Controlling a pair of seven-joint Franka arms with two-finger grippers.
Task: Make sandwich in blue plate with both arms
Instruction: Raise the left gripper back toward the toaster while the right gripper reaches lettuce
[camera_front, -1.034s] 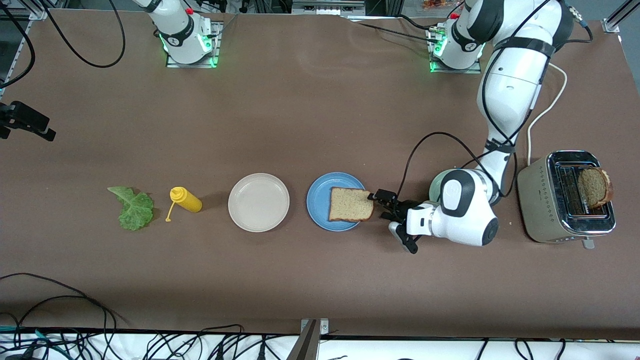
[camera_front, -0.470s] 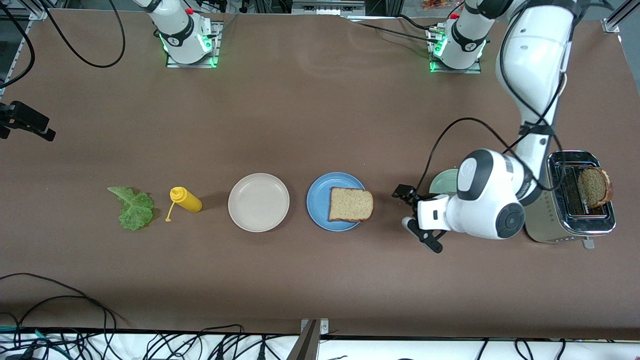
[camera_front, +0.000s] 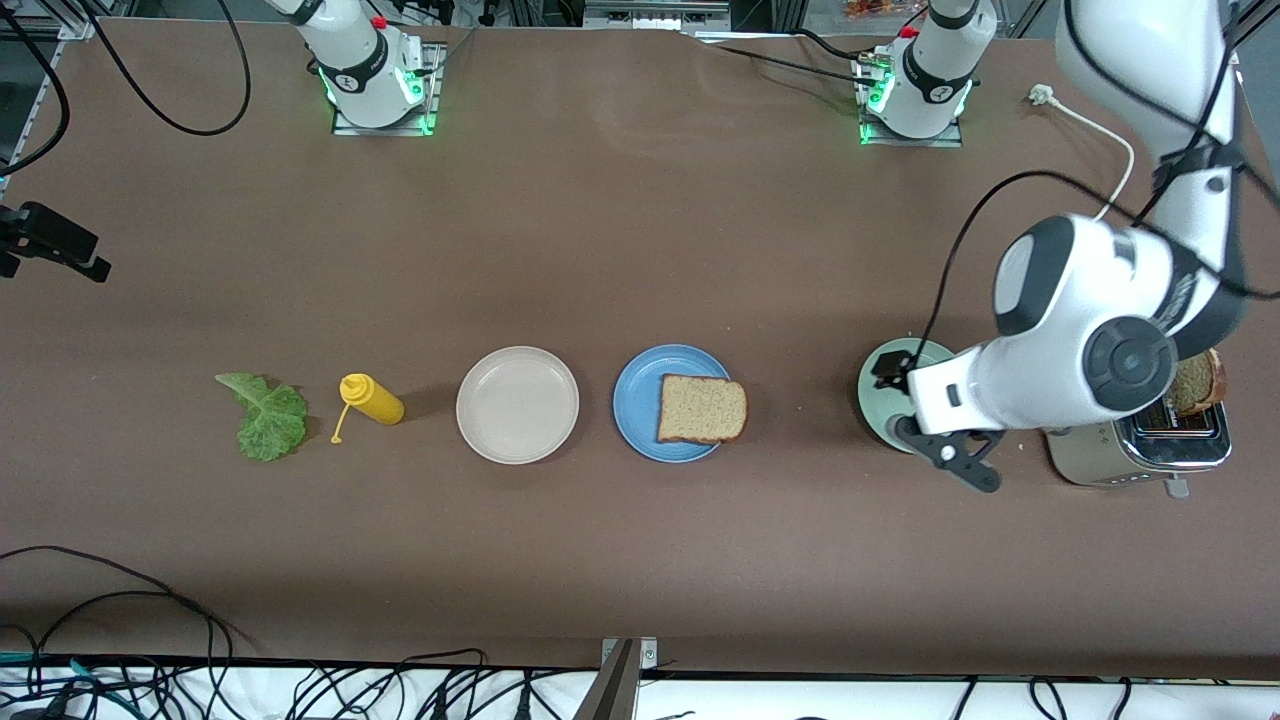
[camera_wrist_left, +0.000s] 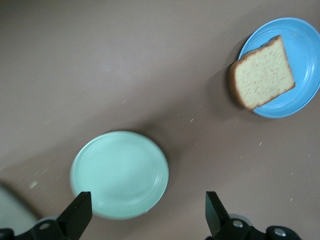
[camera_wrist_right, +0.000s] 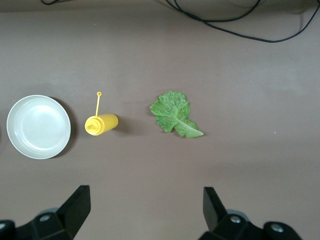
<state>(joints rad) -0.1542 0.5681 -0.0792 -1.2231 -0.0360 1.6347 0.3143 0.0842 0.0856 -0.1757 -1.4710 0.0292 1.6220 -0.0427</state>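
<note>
My left gripper (camera_front: 905, 400) hangs released over the pale green plate (camera_front: 880, 400); one bread slice (camera_front: 702, 409) lies on the blue plate (camera_front: 640, 400). My right gripper (camera_wrist_right: 145, 207), also released, waits high off to the side of the lettuce leaf (camera_wrist_right: 175, 114).

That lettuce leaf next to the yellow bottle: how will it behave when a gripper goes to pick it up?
The lettuce leaf looks thin and crinkled, so it will probably flop and droop from a pinch. It lies flat on the table, so the fingers may struggle to get under an edge. It looks light, likely to slide if nudged; the pale rib seems the firmest place to grip.
</note>
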